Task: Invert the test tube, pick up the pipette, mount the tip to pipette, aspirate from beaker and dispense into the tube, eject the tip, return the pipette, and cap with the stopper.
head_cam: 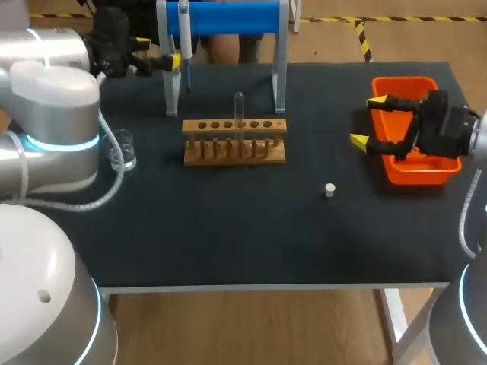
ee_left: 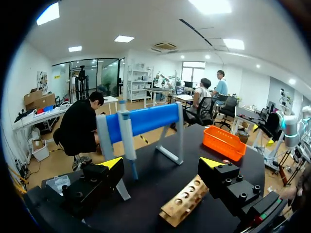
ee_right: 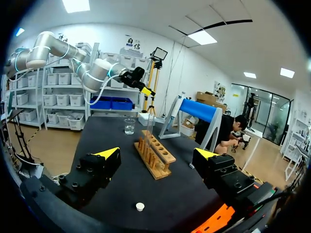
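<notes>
Early stage: tube (head_cam: 239, 114) upright in rack (head_cam: 234, 144) mid-frame, pipette (head_cam: 183, 34) not yet lifted at upper left, left jaws open beside it, right jaws open at right, stopper (head_cam: 329, 189) unused.

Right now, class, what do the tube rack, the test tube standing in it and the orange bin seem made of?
The rack: wood, tan and matt, with dowel legs. The test tube: clear glass or plastic, see-through; which, I cannot tell. The orange bin: probably plastic, uniform bright colour, smooth moulded walls.
</notes>
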Available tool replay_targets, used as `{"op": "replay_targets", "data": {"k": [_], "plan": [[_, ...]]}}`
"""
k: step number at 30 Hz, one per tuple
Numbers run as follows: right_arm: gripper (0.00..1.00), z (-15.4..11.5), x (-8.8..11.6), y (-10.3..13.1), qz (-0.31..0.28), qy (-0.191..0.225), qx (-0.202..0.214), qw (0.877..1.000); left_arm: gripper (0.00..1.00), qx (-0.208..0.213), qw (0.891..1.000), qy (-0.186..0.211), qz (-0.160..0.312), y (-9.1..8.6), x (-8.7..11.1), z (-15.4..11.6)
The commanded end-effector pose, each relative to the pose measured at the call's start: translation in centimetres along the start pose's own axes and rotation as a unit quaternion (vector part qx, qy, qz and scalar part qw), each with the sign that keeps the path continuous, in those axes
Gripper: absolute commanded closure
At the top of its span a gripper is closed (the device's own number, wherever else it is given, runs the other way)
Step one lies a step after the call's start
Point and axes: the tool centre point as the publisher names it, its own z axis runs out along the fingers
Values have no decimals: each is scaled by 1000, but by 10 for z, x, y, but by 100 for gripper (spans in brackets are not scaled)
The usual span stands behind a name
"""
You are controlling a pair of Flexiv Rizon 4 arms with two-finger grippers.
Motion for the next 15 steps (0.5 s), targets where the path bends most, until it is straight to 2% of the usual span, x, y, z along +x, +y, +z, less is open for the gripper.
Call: {"op": "replay_targets", "data": {"k": [1,9,15], "plan": [[0,0,1,0,0,-2,0,1000,0,12,1000,-19,7,21,51,-27],[0,0,1,0,0,-2,0,1000,0,-4,999,-1,33,49,92,-40],[0,0,1,0,0,-2,0,1000,0,-11,999,4,40,66,106,-47]]}}
